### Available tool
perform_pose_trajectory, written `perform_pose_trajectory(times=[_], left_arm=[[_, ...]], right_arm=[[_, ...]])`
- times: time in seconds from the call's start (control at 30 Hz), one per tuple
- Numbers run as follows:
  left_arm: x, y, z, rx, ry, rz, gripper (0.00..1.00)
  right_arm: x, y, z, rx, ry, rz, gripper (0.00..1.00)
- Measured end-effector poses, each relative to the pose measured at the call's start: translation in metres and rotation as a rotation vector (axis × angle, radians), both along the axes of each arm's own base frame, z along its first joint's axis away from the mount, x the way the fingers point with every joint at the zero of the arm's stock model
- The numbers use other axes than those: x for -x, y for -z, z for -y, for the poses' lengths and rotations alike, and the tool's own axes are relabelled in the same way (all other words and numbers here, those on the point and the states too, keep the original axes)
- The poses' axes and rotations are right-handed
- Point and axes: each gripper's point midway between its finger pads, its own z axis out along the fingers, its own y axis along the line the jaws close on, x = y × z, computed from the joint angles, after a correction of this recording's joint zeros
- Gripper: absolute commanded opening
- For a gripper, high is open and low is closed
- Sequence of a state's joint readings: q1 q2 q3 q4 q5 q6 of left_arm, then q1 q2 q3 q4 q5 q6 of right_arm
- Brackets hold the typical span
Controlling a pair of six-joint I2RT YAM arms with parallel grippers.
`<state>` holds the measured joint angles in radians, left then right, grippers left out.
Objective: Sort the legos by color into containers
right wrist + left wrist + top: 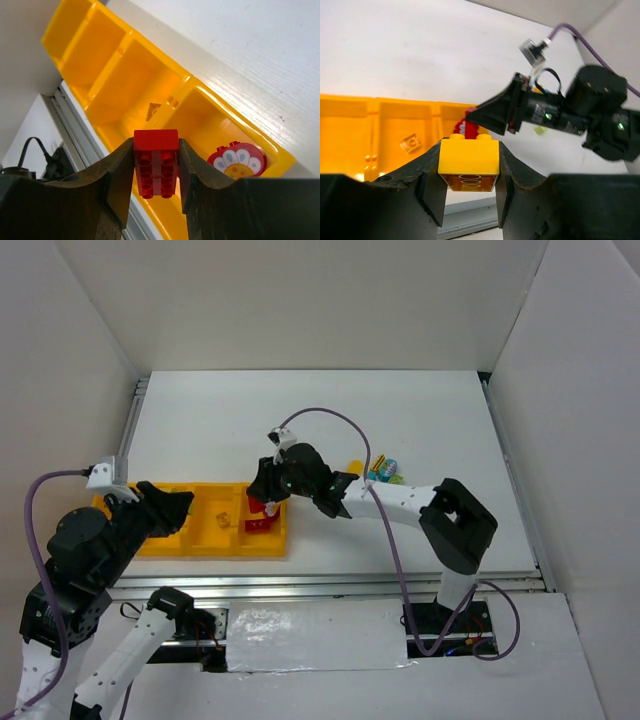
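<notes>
The yellow four-compartment tray [210, 545] lies at the near left of the table; it also shows in the left wrist view [350, 135] and the right wrist view [115, 65]. My left gripper [469, 192] is shut on a yellow brick [469, 156] above the tray's left end [175, 508]. My right gripper [156, 187] is shut on a red brick [156, 160] over the tray's rightmost compartment [268, 502]. A red flower-printed piece [237, 161] lies in that compartment. A clear piece [411, 143] lies in the compartment beside it. Loose bricks [385, 471] lie on the table behind the right arm.
White walls enclose the table on three sides. A metal rail [330, 585] runs along the table's near edge just in front of the tray. The right arm [400, 502] stretches from its base [455, 585] leftward across the table.
</notes>
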<state>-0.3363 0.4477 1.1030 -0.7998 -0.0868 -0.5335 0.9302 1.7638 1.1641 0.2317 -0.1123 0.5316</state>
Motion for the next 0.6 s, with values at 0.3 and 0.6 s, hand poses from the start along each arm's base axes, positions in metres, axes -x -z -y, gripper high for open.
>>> perform_pose_trajectory(times=[0.3, 0.6], left_arm=[[-0.012, 0.025, -0.034, 0.0, -0.245, -0.117, 0.0], [-0.03, 0.048, -0.033, -0.01, -0.301, -0.218, 0.0]], right_arm=[[-0.003, 0.009, -0.009, 0.011, 0.006, -0.027, 0.73], [0.004, -0.009, 0.003, -0.01, 0.015, -0.01, 0.82]])
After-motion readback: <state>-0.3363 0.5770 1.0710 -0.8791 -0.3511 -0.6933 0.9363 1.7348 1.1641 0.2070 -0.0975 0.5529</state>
